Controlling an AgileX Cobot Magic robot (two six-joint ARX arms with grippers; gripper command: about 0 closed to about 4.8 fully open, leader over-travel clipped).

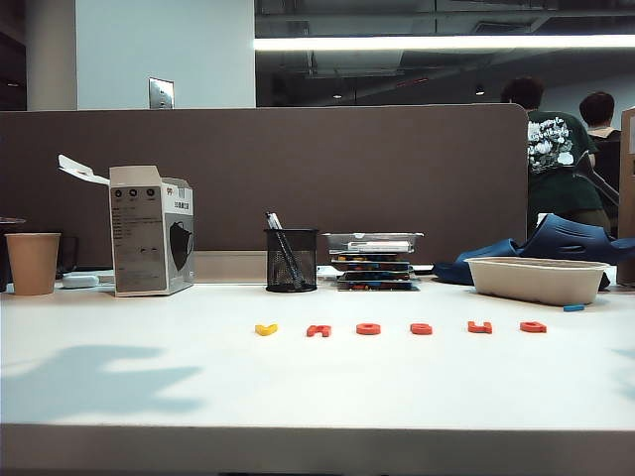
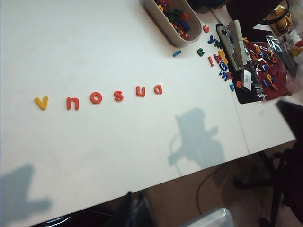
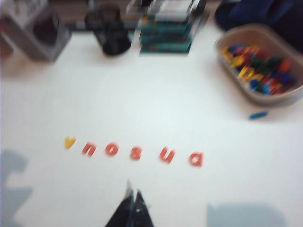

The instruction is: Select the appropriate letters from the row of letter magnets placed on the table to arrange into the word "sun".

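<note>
1. Letters s point(image 2: 118, 96), u point(image 2: 140, 91), n point(image 2: 72, 102): likely light, stiff, thin plastic lying flat on the desk point(image 2: 118, 156); slippery. Pinch each across its outer edges.
2. Landmark: the yellow letter point(image 2: 41, 102). n sits just beside it, s further along the row, u past s.
3. Right hand point(image 3: 132, 208) shut and empty, above the desk's near side, short of the s.
4. Left hand point(image 2: 134, 208) at the desk edge, well off the row; shut.

Open-plan office. A white desk point(image 1: 317, 387) backed by a brown-grey partition panel point(image 1: 298, 169) carries a mesh pen cup point(image 1: 291, 260). Standing workers point(image 1: 551, 149) appear under strip lighting point(image 1: 446, 43).
</note>
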